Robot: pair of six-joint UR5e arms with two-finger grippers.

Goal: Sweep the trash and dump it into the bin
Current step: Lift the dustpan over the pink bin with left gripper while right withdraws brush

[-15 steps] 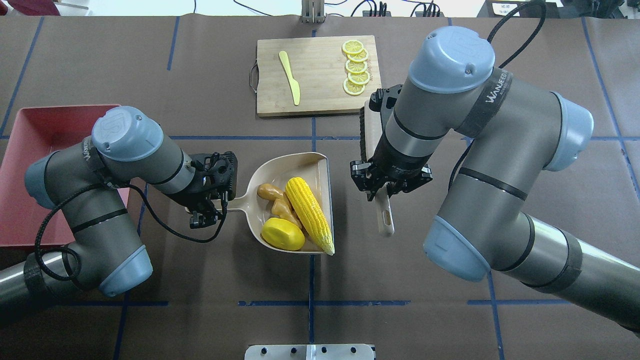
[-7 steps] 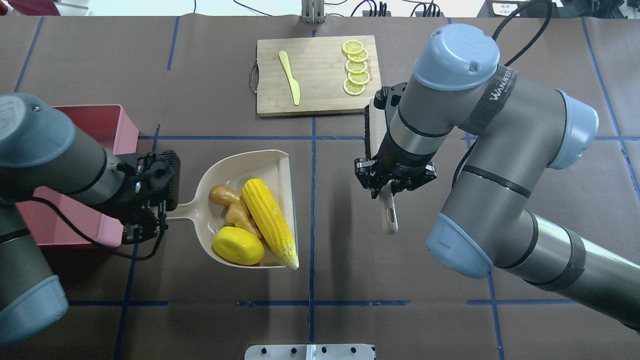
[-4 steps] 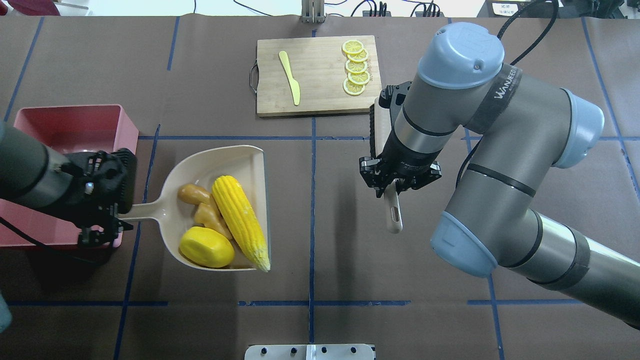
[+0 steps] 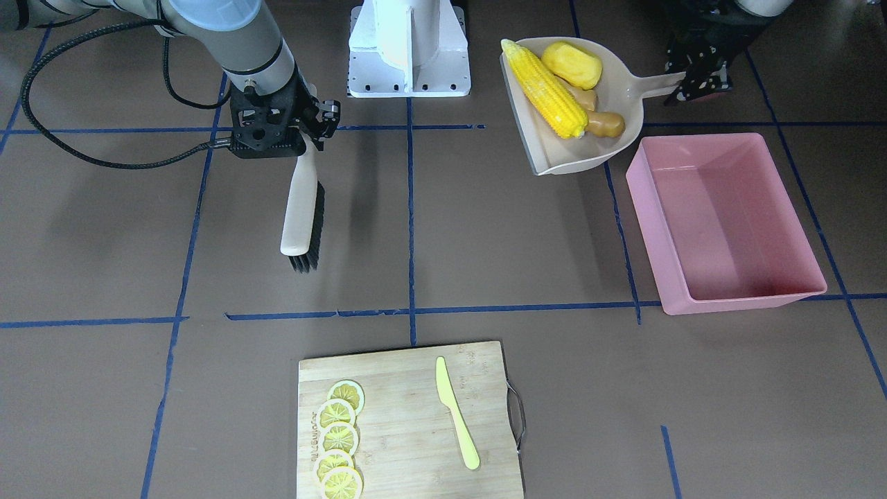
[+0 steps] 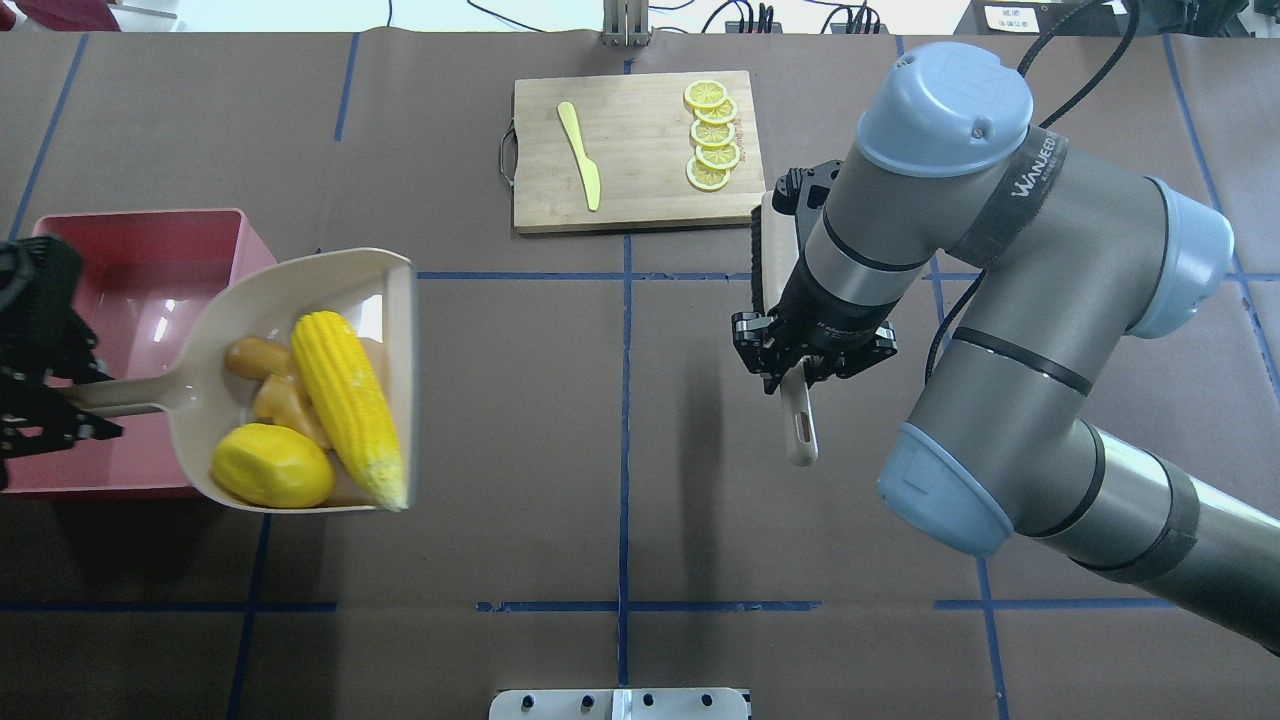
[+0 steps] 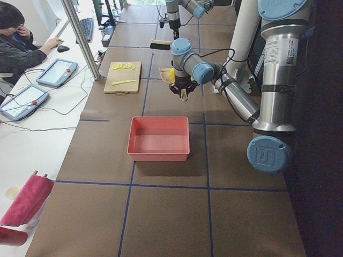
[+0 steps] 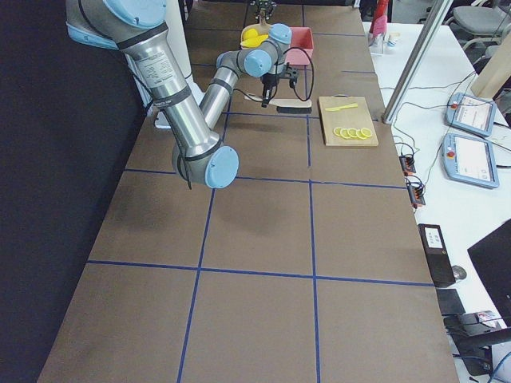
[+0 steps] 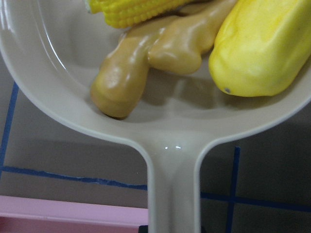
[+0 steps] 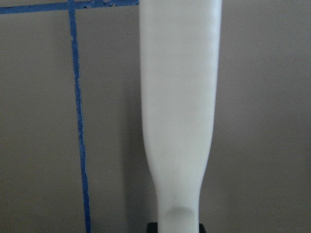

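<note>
L jaws on dustpan [image 5: 335, 288] handle, bin [image 5: 150, 240] beside, brush [image 4: 301, 197] apart

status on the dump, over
Left end effector shut on dustpan, right end effector on brush. Corn, potato, ginger in dustpan; bin empty. Nothing in the way.

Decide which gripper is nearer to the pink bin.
Left. The left gripper, jaws shut on the dustpan handle, hangs close by the pink bin; the right gripper holds the brush far across the table.
</note>
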